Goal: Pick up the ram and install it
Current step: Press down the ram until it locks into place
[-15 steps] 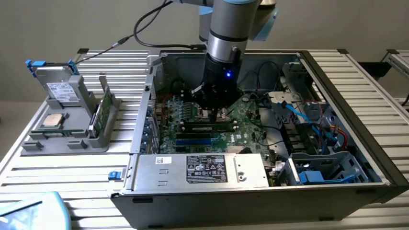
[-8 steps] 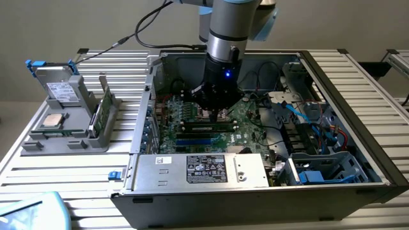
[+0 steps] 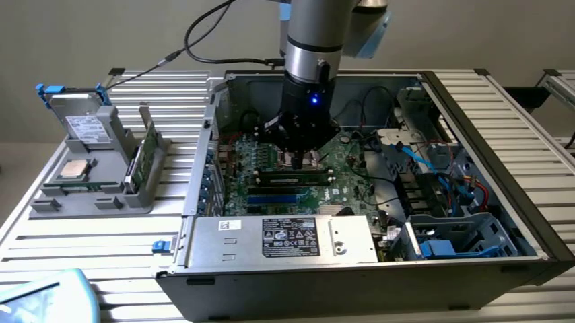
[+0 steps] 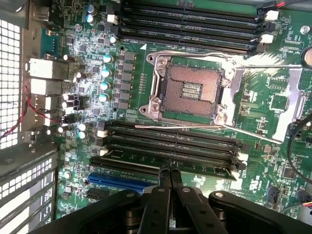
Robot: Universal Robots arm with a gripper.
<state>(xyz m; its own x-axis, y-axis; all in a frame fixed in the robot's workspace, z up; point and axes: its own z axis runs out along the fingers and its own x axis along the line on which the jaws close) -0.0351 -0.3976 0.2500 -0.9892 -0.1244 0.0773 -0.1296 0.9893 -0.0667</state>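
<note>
Silver-grey cylindrical arm (image 3: 316, 27), black wrist housing with 1 blue light, black cable, apparently matte black jaws.

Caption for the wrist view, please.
Shut gripper pressing down over the ram seated in a motherboard slot, beside the empty CPU socket.

I see a green motherboard (image 4: 141, 73) with black slots (image 4: 170, 141) and one blue slot (image 4: 119, 182), a silver ribbed table (image 3: 81, 242), and a grey rack (image 3: 90, 195).
</note>
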